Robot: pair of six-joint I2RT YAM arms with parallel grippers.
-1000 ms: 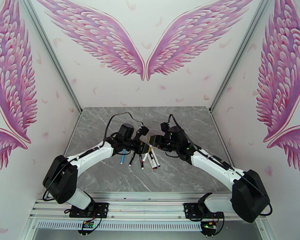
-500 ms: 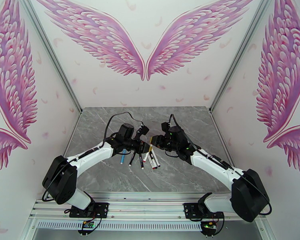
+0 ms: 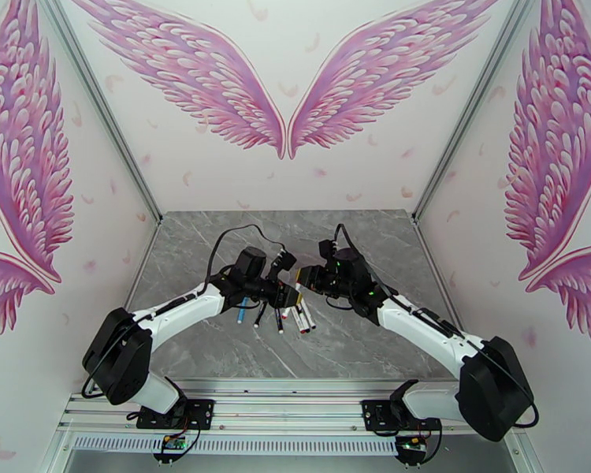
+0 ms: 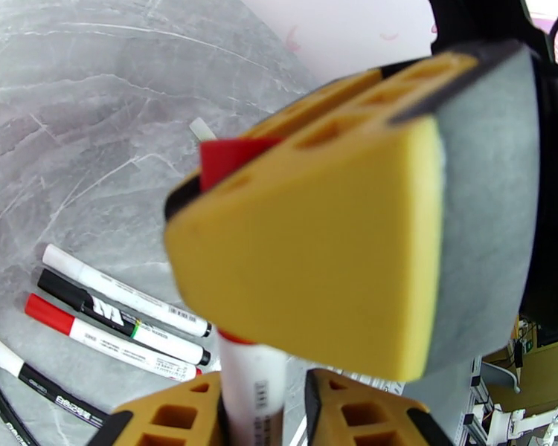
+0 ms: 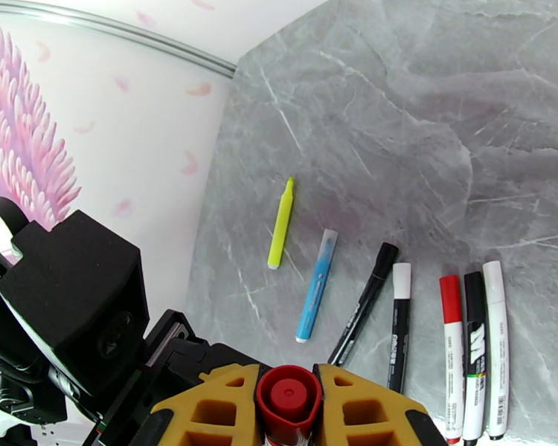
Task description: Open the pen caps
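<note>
In the top view my left gripper (image 3: 286, 294) and right gripper (image 3: 299, 278) meet tip to tip above the row of pens (image 3: 299, 317). In the left wrist view my left gripper (image 4: 263, 414) is shut on the white barrel of a pen (image 4: 253, 384). That pen's red cap (image 4: 227, 154) pokes out past the right gripper's big yellow finger (image 4: 316, 247), which hides the middle of the cap. In the right wrist view the right gripper (image 5: 288, 401) is shut on the red cap (image 5: 288, 392), seen end on.
Several pens lie side by side on the grey marble table (image 5: 428, 105): a yellow pen (image 5: 280, 224), a blue pen (image 5: 316, 286), black ones (image 5: 364, 302) and white-barrelled ones with red or black ends (image 5: 451, 351). Pink-winged walls close in the table's sides and back.
The left wrist has shifted slightly right and down toward the right gripper. Both grippers keep their hold on the same pen.
</note>
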